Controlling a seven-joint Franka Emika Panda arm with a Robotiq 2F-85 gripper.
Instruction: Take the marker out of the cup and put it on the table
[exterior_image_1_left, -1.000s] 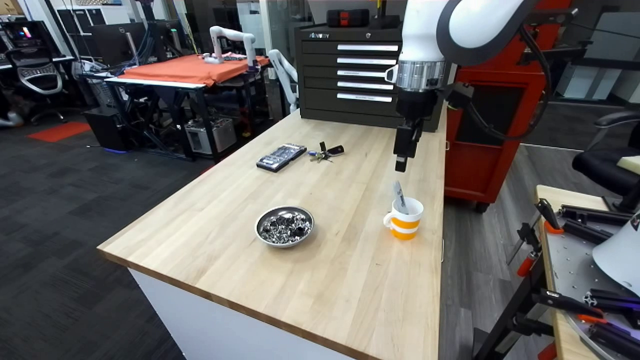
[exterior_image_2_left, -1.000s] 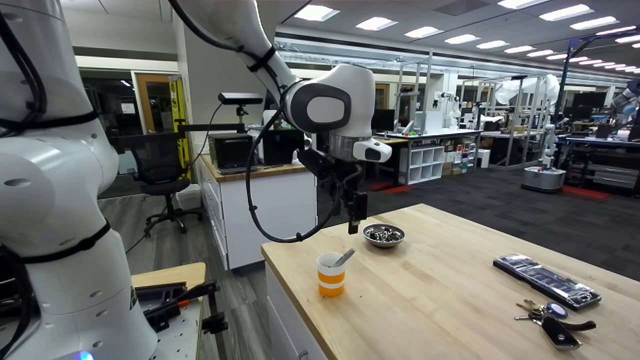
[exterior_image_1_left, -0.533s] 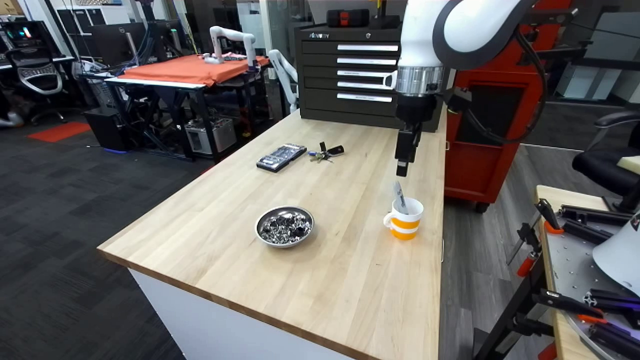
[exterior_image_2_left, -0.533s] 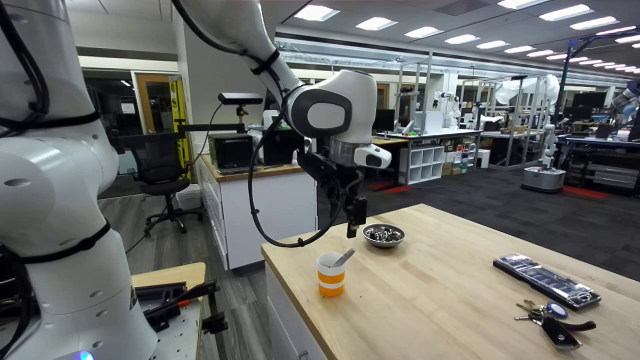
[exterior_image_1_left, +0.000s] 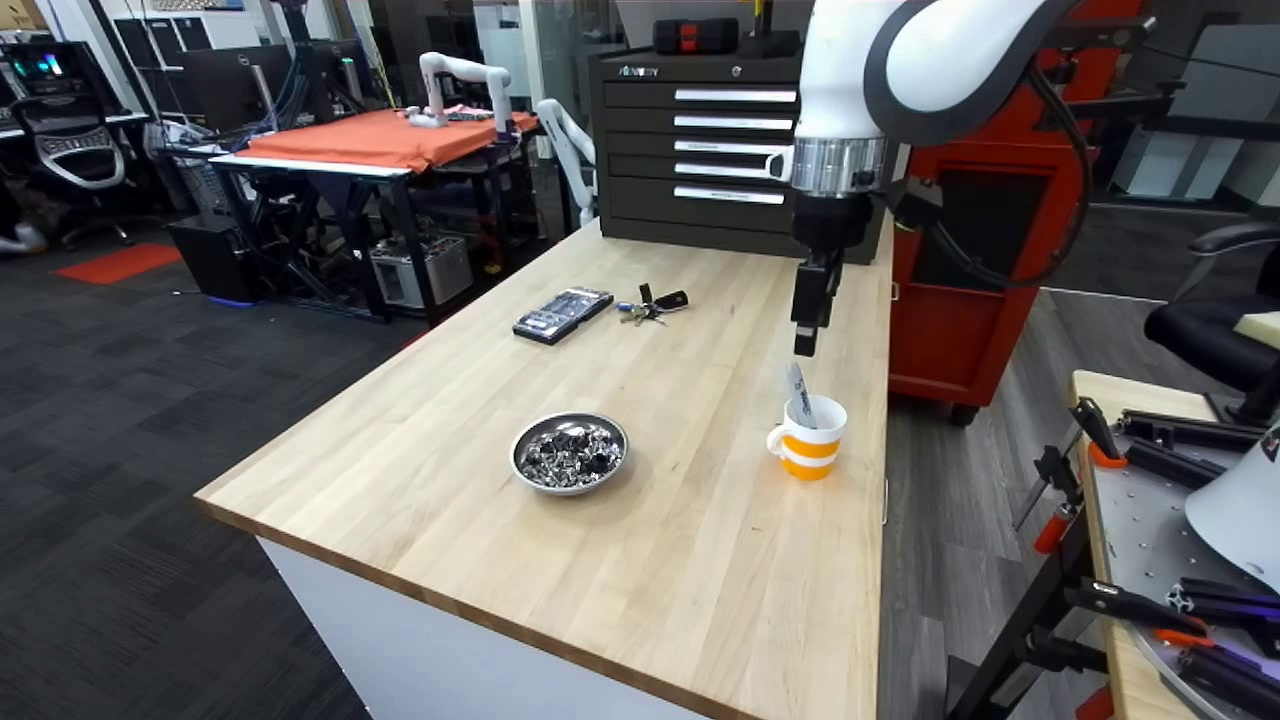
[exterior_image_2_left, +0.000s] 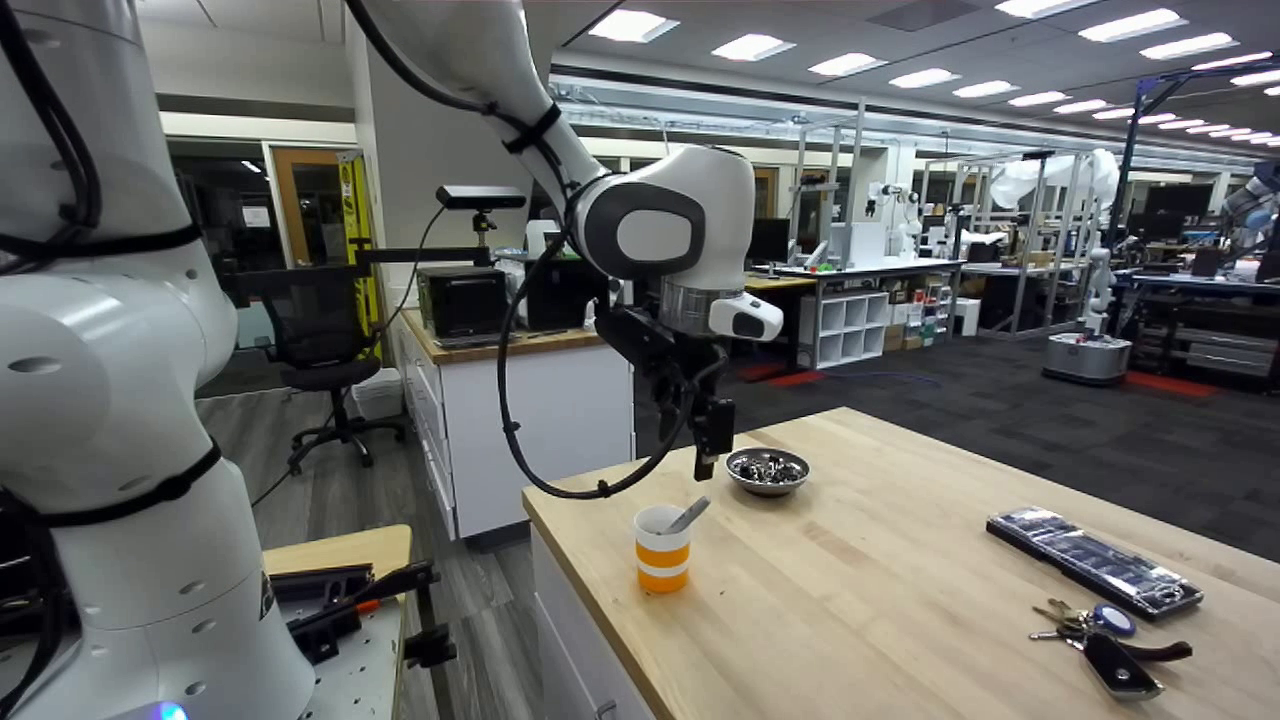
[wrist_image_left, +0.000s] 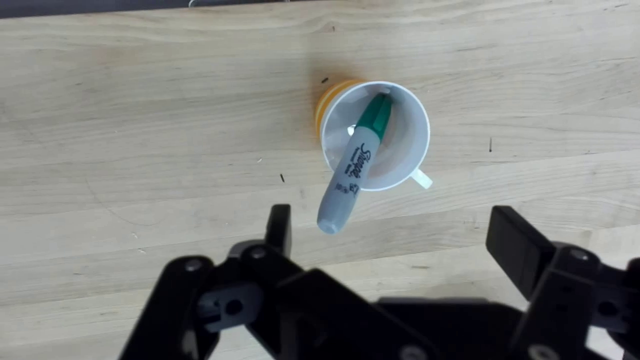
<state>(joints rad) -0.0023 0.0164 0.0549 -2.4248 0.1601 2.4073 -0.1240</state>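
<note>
The marker (wrist_image_left: 345, 180) is a grey pen with a green cap. It leans in the cup (wrist_image_left: 402, 145), cap end down, with its grey end over the rim. Marker (exterior_image_1_left: 799, 398) (exterior_image_2_left: 690, 514) and cup (exterior_image_1_left: 812, 455) (exterior_image_2_left: 662, 560) show in both exterior views. The cup is white with orange bands and stands upright on the light wood table (exterior_image_1_left: 660, 560). My gripper (wrist_image_left: 391, 225) is open and empty. In both exterior views the gripper (exterior_image_1_left: 804, 342) (exterior_image_2_left: 706, 466) is above the marker's upper end, apart from it. In the wrist view the marker's end lies nearer the left finger.
A metal bowl (exterior_image_1_left: 570, 490) of small metal parts stands on the table, also in an exterior view (exterior_image_2_left: 765, 488). A flat black case (exterior_image_1_left: 563, 315) and keys (exterior_image_1_left: 652, 306) lie farther along. A dark tool chest (exterior_image_1_left: 690, 215) stands at the table's end.
My gripper has moved down a little toward the marker's upper end. The marker, cup and other objects have not moved.
</note>
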